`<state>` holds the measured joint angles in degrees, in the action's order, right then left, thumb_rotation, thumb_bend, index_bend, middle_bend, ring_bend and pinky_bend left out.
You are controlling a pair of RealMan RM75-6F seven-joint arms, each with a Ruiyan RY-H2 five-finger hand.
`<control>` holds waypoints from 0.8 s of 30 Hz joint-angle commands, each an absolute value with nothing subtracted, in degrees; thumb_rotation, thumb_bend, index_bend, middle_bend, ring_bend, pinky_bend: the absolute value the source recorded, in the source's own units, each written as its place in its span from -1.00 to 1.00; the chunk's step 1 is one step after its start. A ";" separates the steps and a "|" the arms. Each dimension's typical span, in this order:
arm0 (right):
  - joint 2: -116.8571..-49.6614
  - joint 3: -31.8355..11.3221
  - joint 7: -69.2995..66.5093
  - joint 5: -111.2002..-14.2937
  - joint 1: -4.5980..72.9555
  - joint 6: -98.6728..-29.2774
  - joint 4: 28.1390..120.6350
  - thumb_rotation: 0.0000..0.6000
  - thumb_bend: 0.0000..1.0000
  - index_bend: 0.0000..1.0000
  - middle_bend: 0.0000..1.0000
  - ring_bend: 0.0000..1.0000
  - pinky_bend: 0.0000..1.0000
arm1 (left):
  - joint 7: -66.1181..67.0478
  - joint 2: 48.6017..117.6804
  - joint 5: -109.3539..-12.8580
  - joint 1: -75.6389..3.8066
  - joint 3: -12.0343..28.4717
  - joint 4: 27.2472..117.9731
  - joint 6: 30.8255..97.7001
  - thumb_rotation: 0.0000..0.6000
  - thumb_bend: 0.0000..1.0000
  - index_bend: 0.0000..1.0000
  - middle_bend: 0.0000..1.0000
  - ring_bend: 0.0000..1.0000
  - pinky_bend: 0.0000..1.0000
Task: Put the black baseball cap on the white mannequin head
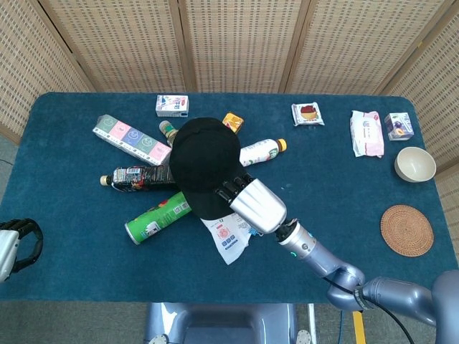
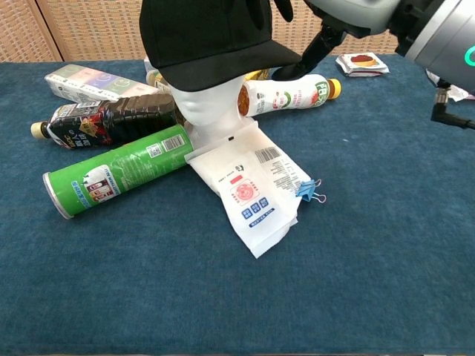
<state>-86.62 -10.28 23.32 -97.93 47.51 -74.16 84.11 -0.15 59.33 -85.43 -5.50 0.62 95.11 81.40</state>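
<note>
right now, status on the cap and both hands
Right hand fingers at the cap brim. Black cap sits on the mannequin head, low over the face. Left hand idle at table edge.

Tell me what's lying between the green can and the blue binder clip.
The white pouch lies between them; the chest view shows the green can left of it and the binder clip at its right edge.

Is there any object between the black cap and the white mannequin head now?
Nothing visible. The black cap already sits on the mannequin head, covering its top, and the right robot hand is at the brim.
</note>
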 commanded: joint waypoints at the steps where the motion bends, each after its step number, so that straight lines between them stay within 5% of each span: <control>1: -85.86 -9.91 23.36 -97.74 46.72 -74.48 84.38 1.00 -0.77 -0.40 -0.05 0.13 0.31 | -0.03 59.28 -85.42 -5.55 0.67 95.21 81.41 1.00 -0.39 0.14 -0.15 -0.31 -0.27; 11: -82.20 -8.30 22.65 -96.05 42.01 -76.78 85.95 1.00 -0.68 -0.38 -0.05 0.12 0.31 | 0.39 59.35 -85.25 -5.71 0.89 95.45 81.48 1.00 -0.39 0.14 -0.15 -0.31 -0.27; 24: -78.91 -7.03 20.67 -91.27 33.61 -82.02 86.24 1.00 -0.55 0.06 0.27 0.38 0.50 | 1.10 60.32 -84.57 -5.42 1.52 94.92 82.56 1.00 -0.38 0.14 -0.15 -0.31 -0.27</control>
<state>-79.30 -7.19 20.93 -91.92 34.40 -81.42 86.12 1.09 60.27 -84.56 -5.40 1.49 94.97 82.53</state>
